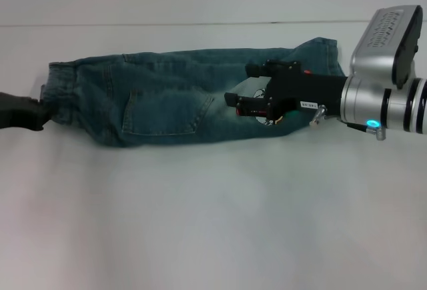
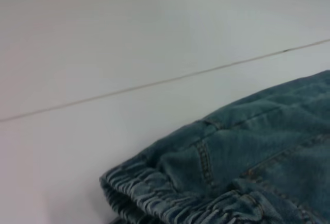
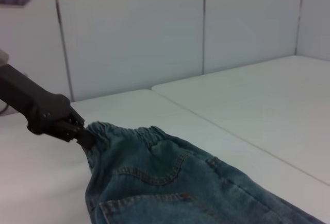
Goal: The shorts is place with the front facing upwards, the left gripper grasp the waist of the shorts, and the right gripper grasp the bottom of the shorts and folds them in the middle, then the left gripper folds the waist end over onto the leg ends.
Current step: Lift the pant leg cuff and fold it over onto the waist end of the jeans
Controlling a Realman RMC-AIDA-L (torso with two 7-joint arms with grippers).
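Note:
The shorts (image 1: 167, 97) lie folded lengthwise on the white table, a back patch pocket (image 1: 163, 110) facing up. Their puckered waist (image 1: 57, 93) points to the left and the leg ends (image 1: 327, 53) to the right. My left gripper (image 1: 43, 113) is shut on the waist edge at the far left. The right wrist view also shows the left gripper (image 3: 85, 137) pinching the waist (image 3: 134, 136). The left wrist view has the waist (image 2: 154, 193) close up. My right gripper (image 1: 240, 83) hovers open over the leg part, holding nothing, above a cartoon print (image 1: 267, 118).
The white table (image 1: 213, 223) stretches wide in front of the shorts. A thin seam (image 1: 167, 24) runs along the back where two tabletops meet. The right wrist view has a panelled white wall (image 3: 129, 33) behind the table.

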